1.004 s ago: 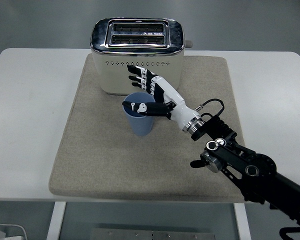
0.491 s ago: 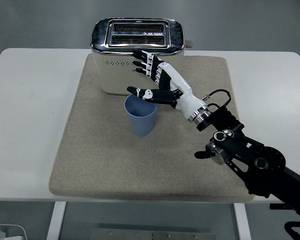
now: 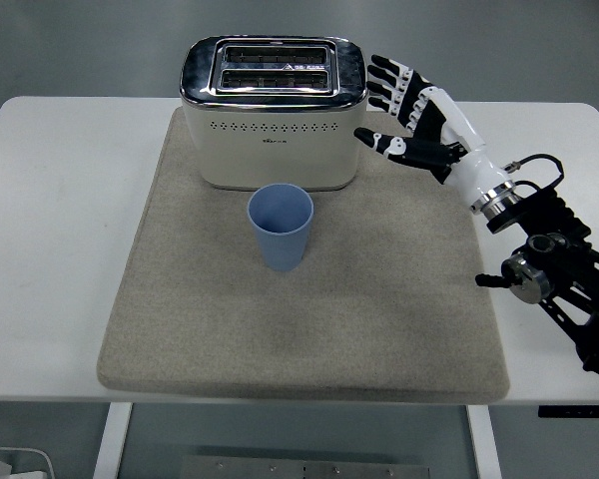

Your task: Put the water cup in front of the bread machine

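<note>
Here, blue cup (image 3: 281, 226) upright on mat (image 3: 180, 299), near toaster (image 3: 273, 112) front

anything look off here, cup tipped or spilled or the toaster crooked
Nothing stands out. The blue cup stands upright on the beige mat, just in front of the toaster, which sits square. No spill shows. The right hand is open, clear of both.

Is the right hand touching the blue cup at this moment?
Apart. The head view shows the right hand open, up beside the toaster, with bare mat between it and the blue cup.
</note>
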You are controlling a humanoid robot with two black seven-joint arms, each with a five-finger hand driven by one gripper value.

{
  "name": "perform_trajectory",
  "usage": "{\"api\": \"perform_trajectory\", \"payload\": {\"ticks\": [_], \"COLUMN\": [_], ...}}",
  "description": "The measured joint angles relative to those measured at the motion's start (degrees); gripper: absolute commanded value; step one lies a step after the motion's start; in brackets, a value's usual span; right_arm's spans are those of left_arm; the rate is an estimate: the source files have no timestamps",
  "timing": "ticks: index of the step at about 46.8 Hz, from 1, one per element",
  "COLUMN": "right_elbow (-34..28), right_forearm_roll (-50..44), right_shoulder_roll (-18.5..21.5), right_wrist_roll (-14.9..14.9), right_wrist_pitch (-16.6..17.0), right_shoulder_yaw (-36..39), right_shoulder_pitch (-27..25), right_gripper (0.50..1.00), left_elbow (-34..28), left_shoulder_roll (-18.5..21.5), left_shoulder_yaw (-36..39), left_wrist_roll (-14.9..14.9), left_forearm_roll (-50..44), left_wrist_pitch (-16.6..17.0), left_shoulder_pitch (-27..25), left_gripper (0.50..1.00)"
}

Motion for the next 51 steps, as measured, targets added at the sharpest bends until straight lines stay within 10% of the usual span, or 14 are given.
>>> {"api": "perform_trajectory", "payload": {"ticks": [7,20,51], "right_elbow": [0.03,-1.17,-10.87], "right_forearm_roll": [3.67,19.36,30.93], "right_shoulder_roll": [-2.04,-3.54,-0.13], "right_wrist_roll": [-2.96,-22.74,-22.29], "right_wrist_pitch": [1.00,0.98,0.98], "right_shoulder_yaw": [0.37,0.47,6.27], "right_shoulder_pitch": [-0.12,1.33,5.05], "right_gripper": [0.926,0.926,0.926], "left_elbow": [0.00,0.00,0.00], "left_shoulder_roll": [0.00,0.00,0.00], "left_shoulder_yaw": [0.00,0.00,0.00], "left_wrist_roll": [0.01,0.00,0.00], "left_forearm_roll": [0.00,0.00,0.00], "left_wrist_pitch": [0.01,0.02,-0.01], "left_shoulder_pitch": [0.00,0.00,0.00], "left_gripper": [1.000,1.000,1.000]}}
